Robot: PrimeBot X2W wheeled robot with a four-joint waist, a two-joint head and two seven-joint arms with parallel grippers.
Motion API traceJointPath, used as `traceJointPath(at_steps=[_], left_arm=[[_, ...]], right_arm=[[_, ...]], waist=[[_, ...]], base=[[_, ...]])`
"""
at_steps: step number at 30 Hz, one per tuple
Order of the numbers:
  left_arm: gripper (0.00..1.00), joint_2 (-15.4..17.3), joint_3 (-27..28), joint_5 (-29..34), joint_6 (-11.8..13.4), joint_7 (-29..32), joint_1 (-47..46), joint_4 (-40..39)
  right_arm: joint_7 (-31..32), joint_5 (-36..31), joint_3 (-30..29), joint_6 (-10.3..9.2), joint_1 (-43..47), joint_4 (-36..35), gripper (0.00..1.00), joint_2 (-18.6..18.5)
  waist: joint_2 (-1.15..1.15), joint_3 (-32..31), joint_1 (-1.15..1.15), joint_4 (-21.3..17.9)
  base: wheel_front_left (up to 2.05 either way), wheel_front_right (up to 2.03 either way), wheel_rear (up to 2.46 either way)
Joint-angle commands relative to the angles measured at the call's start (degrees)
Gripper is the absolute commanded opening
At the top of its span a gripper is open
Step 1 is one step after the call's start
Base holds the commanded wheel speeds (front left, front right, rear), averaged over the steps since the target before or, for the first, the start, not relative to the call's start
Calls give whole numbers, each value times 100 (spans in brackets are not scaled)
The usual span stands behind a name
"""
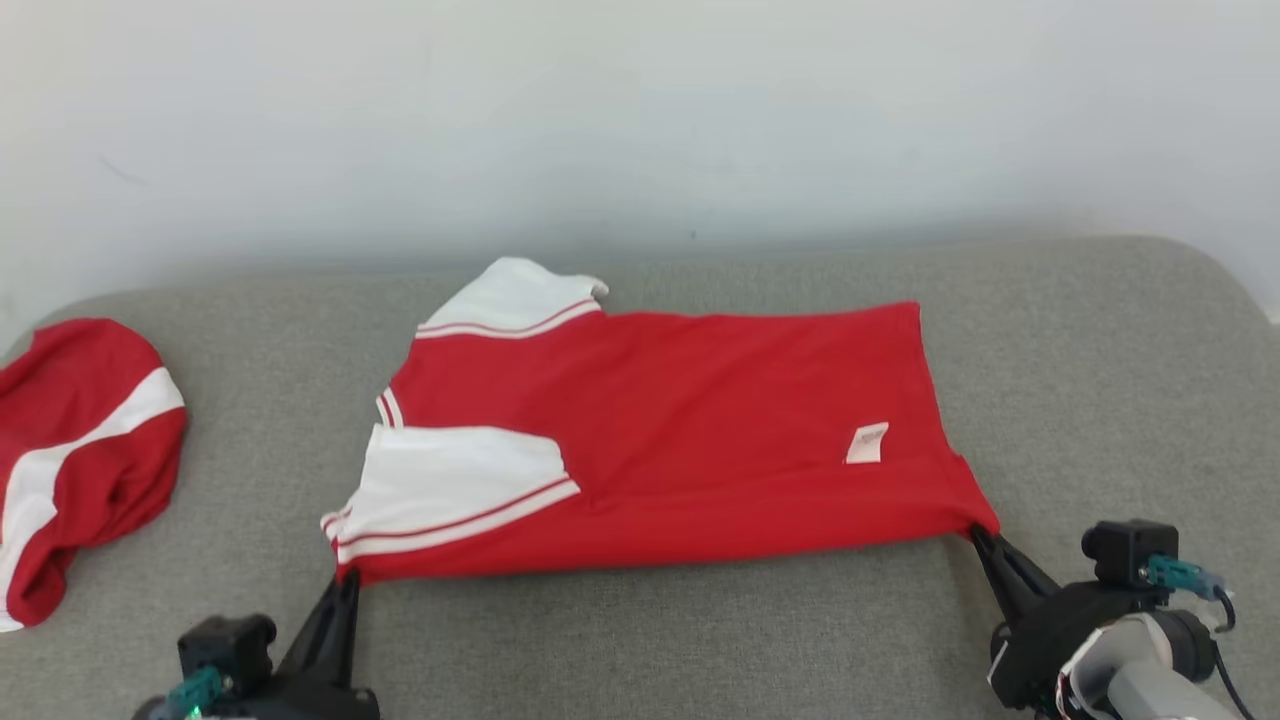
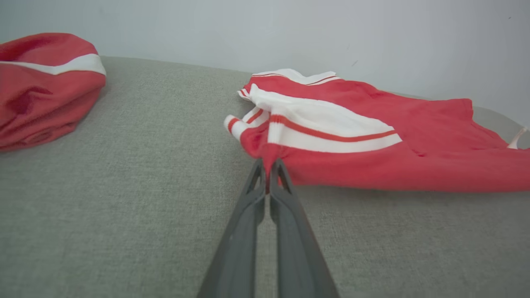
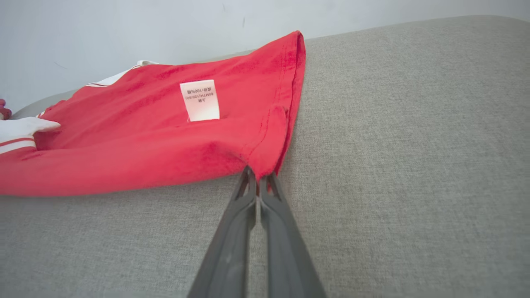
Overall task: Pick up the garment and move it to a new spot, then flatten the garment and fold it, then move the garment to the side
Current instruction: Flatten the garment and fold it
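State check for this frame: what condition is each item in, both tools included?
Red garment: laid out mostly flat, near edge pinched at both corners.
Left tool: shut on the sleeve-end corner.
Right tool: shut on the hem corner.
Care label: exposed, sticking up.
Second red garment: bunched up, apart from both tools.

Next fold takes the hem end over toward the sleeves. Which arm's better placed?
Right, probably. The right gripper is shut on the garment at its near hem corner; the left gripper pinches the sleeve-end corner.
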Motion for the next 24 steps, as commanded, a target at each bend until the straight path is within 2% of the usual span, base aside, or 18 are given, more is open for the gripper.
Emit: traceJointPath(at_steps=[1, 15, 24], left_arm=[[0, 55, 18, -30, 31, -28, 119, -37], [0, 129, -136, -188, 21, 285, 942, -324], [0, 195, -108, -264, 183, 416, 1100, -517]], right_arm=[[16, 51, -2, -11, 83, -24, 0, -86], [809, 382, -6, -11, 886, -746, 0, -513], [1384, 393, -17, -11, 1143, -1012, 0, -448]], waist=[[0, -155, 1, 44], [0, -375, 1, 125], [0, -326, 1, 173]], base=[[0, 0, 0], [0, 0, 0], [0, 0, 0]])
